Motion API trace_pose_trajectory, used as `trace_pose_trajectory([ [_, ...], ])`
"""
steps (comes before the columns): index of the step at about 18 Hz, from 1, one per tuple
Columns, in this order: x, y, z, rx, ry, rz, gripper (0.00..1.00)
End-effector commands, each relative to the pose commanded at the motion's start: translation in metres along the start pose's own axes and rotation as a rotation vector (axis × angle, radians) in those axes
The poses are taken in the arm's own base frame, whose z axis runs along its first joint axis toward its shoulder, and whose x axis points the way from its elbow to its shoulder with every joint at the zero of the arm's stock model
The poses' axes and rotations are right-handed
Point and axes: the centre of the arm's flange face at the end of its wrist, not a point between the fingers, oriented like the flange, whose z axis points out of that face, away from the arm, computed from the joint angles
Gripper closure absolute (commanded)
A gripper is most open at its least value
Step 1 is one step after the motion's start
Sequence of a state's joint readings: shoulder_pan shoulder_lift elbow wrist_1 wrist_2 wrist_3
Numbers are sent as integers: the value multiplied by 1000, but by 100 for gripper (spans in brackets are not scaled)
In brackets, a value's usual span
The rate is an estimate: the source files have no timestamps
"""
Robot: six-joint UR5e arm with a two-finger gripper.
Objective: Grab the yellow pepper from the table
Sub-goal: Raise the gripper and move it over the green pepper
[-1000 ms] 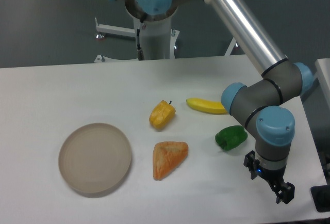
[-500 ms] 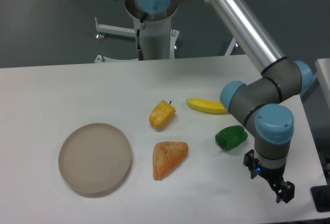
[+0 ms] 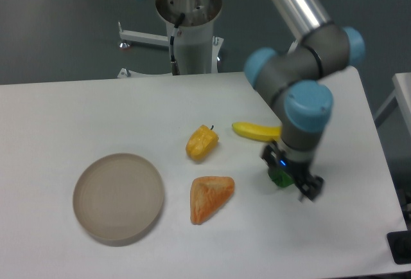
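One fixed camera view was available. The yellow pepper (image 3: pixel 201 143) lay on the table (image 3: pixel 77 112), near the middle of the white top. Its long axis ran diagonally in the picture, from lower left to upper right, with the short dark stem at the upper right end, pointing toward the back of the table and toward the banana (image 3: pixel 255 131). The blunt, lumpy end faced the lower left, toward the plate (image 3: pixel 118 197).

The gripper (image 3: pixel 303 186) was well to the right of the yellow pepper and slightly nearer the camera, hanging well above the table. It was apart from the pepper, with bare table between them. The fingers were dark, small and partly blurred; whether they stood open or closed could not be determined, and nothing could be seen held between them. The green pepper (image 3: pixel 278 177) was largely covered by the wrist and gripper body, only a green patch showing at the gripper's left side; contact between them could not be confirmed.

The banana lay just behind the gripper, its right end hidden by the arm (image 3: pixel 302 67). An orange wedge (image 3: pixel 209 198) lay directly in front of the yellow pepper, near it but not touching. The round beige plate sat at the left front, well apart from the pepper.
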State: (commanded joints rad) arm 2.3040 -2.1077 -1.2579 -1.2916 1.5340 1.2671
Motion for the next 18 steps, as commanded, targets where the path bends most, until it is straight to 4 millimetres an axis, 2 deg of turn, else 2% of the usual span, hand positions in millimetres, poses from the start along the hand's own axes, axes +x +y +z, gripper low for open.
trace_pose_trajectory([
  [9,2,1,-1,-3,4,-2,0],
  [14,12,0,5,-13,22,-5,0],
  [18,30,-8,4,-17,36,-7,0],
])
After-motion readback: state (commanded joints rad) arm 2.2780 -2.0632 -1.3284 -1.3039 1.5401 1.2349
